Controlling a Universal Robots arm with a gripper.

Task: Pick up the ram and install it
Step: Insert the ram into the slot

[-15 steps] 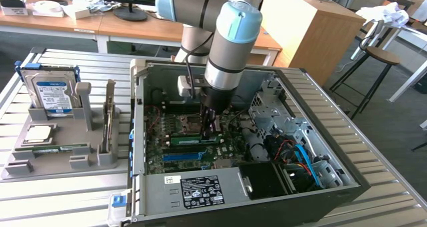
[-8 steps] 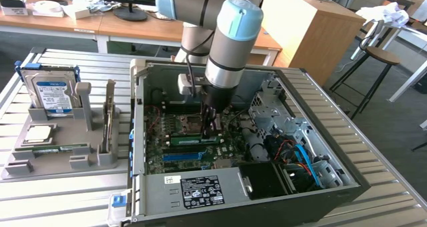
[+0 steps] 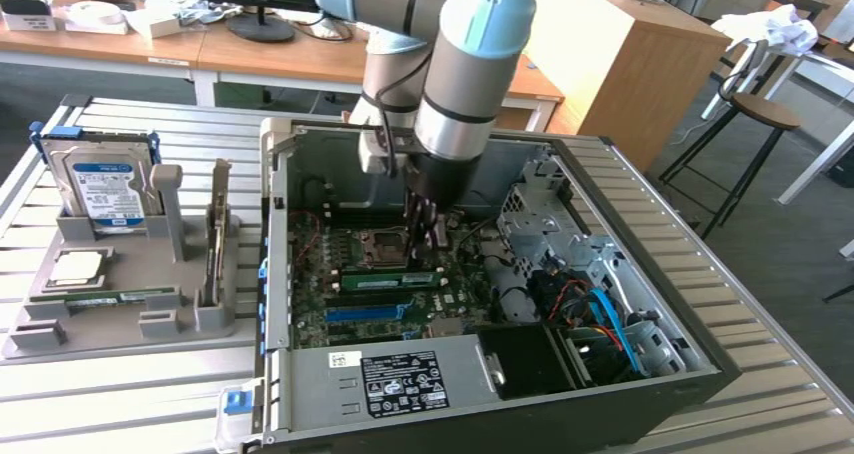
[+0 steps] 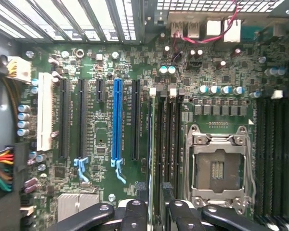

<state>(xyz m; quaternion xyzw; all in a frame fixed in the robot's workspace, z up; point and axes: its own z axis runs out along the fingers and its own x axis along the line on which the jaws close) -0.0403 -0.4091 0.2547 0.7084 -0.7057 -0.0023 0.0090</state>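
Note:
A ram (image 3: 387,278), a long green stick, stands on edge in a motherboard slot between the CPU socket (image 3: 380,246) and the blue slot strip (image 3: 367,312). In the wrist view this ram (image 4: 150,144) appears edge-on beside the dark slots. My gripper (image 3: 427,236) hangs inside the open computer case just above the right end of that stick. Its black fingers (image 4: 135,211) stand apart, and my gripper (image 4: 159,208) is open with nothing between them. Another green ram stick (image 3: 114,296) lies flat in the grey holder at the exterior view's left.
The grey holder (image 3: 120,324) also carries a hard drive (image 3: 107,179), a CPU chip (image 3: 74,267) and an upright expansion card (image 3: 218,244). Case walls (image 3: 274,234), the power supply (image 3: 400,379) and blue and red cables (image 3: 601,309) ring the motherboard. Desks and a stool stand behind.

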